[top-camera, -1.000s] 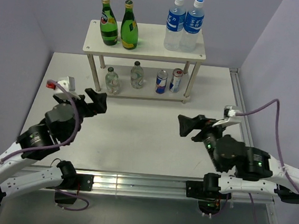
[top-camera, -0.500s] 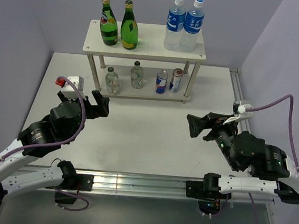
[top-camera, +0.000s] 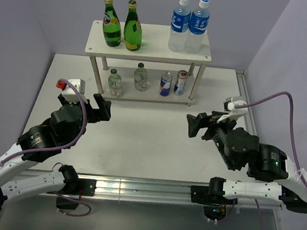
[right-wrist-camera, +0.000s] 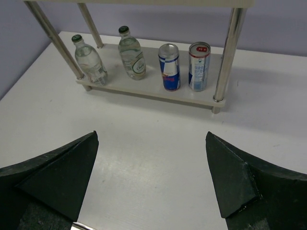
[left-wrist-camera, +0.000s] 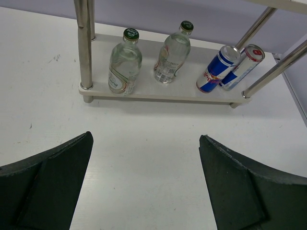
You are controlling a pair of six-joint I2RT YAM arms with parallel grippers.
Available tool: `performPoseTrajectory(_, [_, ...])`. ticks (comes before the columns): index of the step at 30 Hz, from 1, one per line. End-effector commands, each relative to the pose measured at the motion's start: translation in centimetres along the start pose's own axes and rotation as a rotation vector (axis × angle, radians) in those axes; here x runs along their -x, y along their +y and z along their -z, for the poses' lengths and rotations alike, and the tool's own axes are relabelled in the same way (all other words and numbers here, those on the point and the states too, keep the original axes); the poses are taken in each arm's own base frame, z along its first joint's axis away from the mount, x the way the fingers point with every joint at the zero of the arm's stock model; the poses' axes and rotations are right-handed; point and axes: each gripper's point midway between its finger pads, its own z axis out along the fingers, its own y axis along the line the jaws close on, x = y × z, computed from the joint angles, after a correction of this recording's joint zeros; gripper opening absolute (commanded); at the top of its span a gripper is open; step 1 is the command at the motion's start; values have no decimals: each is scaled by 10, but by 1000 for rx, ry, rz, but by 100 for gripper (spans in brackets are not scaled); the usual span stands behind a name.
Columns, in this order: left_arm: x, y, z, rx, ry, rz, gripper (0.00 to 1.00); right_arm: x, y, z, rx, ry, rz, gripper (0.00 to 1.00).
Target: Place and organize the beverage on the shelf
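Here, all eight drinks stand on the shelf [top-camera: 155, 42] at the far side of the table [top-camera: 145, 141]. The two dark-green glass bottles [top-camera: 111, 29] are on the left of the top board, with two tall water bottles [top-camera: 179, 24] to their right. The two squat clear bottles [left-wrist-camera: 124, 64] stand on the left of the lower board and the two cans [right-wrist-camera: 169, 67] side by side on its right.

The left gripper [top-camera: 102, 107] and right gripper [top-camera: 196, 125] hover over bare tabletop, well apart, each pointed at the rack. Both are spread wide and hold nothing. The task looks largely complete.

Should any drink need straightening, the glass bottles are likely heavy for their size, slick and breakable. They are best taken around the broad body below the shoulder, not the narrow neck. The cans are probably light and thin-walled, so a gentle squeeze at mid-height would suit them.

Room on the lower tier is tight. The top board sits close over the caps, and the metal legs [right-wrist-camera: 225, 52] stand at the near corners, the right one just beside the right-hand can. A low, level approach from the near side, between the legs, looks safest. Open table lies between arms and rack.
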Motion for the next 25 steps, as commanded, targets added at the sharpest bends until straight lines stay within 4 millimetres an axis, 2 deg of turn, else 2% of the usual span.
performPoseTrajectory(1, [-1, 4, 0, 15, -6, -14, 99, 14, 9, -8, 18, 1, 47, 100])
performPoseTrajectory(3, [-2, 5, 0, 21, -5, -15, 99, 15, 16, -17, 27, 21, 70, 100])
performPoseTrajectory(4, [-1, 6, 0, 23, -8, -16, 99, 14, 9, -24, -3, 42, 88, 100])
performPoseTrajectory(5, [-2, 6, -1, 26, -6, -19, 99, 25, 4, -26, -38, 34, 76, 100])
performPoseTrajectory(6, [-3, 8, -1, 35, -5, -20, 99, 17, 4, -34, -80, 75, 119, 100])
performPoseTrajectory(9, [0, 7, 0, 37, -11, -8, 99, 26, -4, -42, -149, 85, 61, 100])
performPoseTrajectory(10, [0, 7, -1, 33, -12, -4, 99, 31, -15, -46, -180, 67, 17, 100])
performPoseTrajectory(11, [0, 7, -1, 32, -13, 0, 99, 20, -5, -50, -100, 99, -4, 100])
performPoseTrajectory(12, [1, 7, 0, 31, -16, 3, 99, 28, -5, -50, -66, 66, -56, 100])
performPoseTrajectory(13, [0, 8, 0, 30, -17, 1, 99, 24, -6, -54, -47, 79, -80, 100])
performPoseTrajectory(14, [0, 8, 0, 31, -19, 2, 99, 23, -23, -61, -100, 82, -104, 100])
performPoseTrajectory(16, [0, 11, 2, 36, -23, 3, 99, 15, -26, -70, -122, 109, -115, 100])
performPoseTrajectory(20, [2, 16, 3, 53, -37, -2, 99, -1, -21, -78, -109, 135, -143, 100])
performPoseTrajectory(22, [0, 20, 4, 62, -40, -6, 99, 0, -14, -79, -70, 112, -176, 100])
performPoseTrajectory(23, [-1, 22, 4, 67, -40, -10, 99, -5, -16, -80, -78, 114, -184, 99])
performPoseTrajectory(25, [-4, 26, 5, 75, -40, -8, 99, -3, -20, -79, -89, 79, -205, 100])
